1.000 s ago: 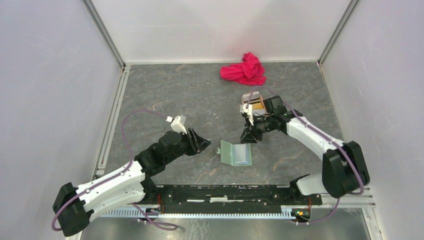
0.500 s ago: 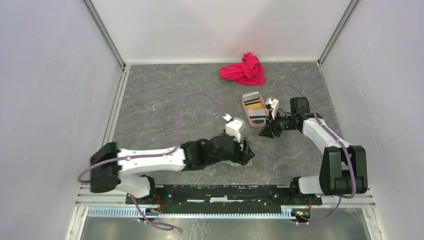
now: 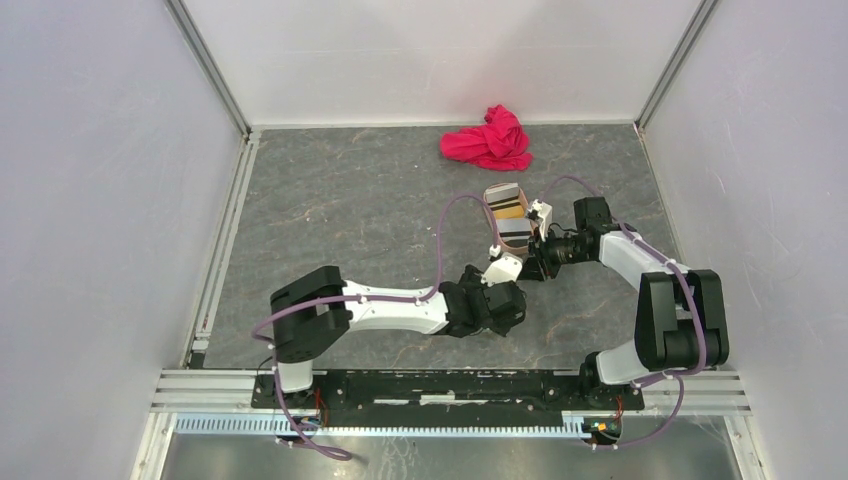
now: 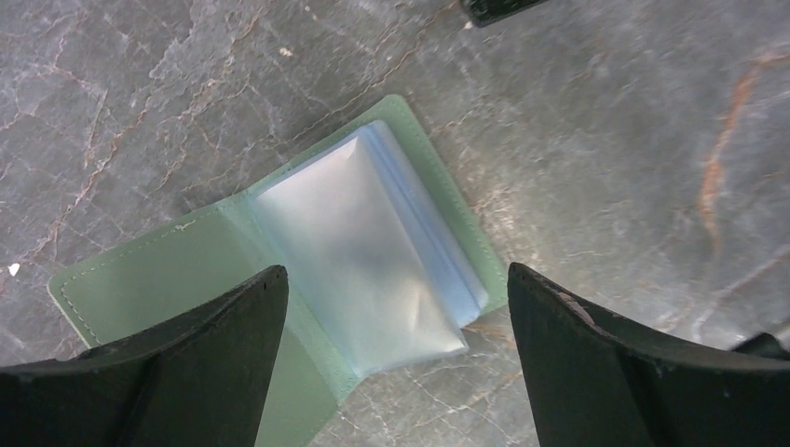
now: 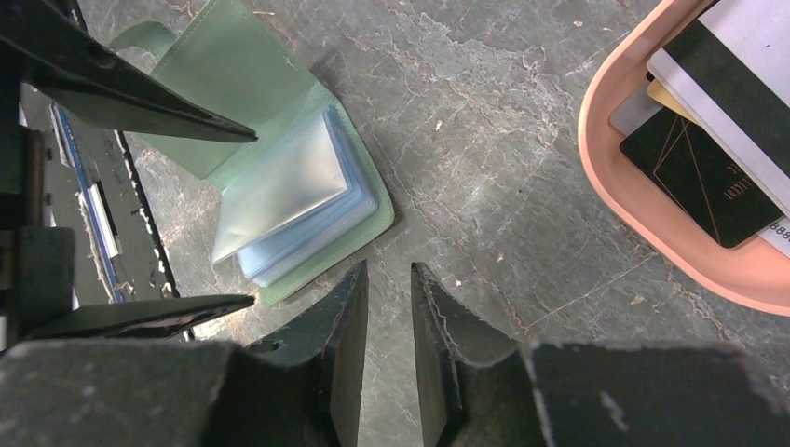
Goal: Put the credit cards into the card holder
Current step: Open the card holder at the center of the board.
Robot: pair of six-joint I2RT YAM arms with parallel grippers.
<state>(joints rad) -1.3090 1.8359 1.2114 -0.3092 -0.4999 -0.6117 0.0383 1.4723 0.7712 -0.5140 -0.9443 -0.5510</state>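
The sage-green card holder [image 4: 363, 242] lies open on the table, its pale blue sleeves fanned up. My left gripper [image 4: 396, 270] hovers right over it, open wide, one finger on each side and nothing gripped. In the top view the left gripper [image 3: 500, 305] hides the holder. The right wrist view shows the holder [image 5: 279, 177] between the left fingers [image 5: 140, 102]. My right gripper [image 5: 388, 265] stands just beside the holder's edge, jaws a narrow gap apart and empty. The credit cards [image 5: 699, 177] lie stacked in the pink tray [image 5: 652, 214]: black, white with a black stripe, and yellow.
The tray [image 3: 487, 212] sits behind the right gripper [image 3: 535, 262], an orange-yellow card [image 3: 511, 210] showing in it. A crumpled red cloth [image 3: 488, 140] lies at the back. White walls close the table on three sides.
My left arm swung right, came down over the card holder and opened its jaws wide. My right gripper drew back to the right, away from the holder and towards the tray.
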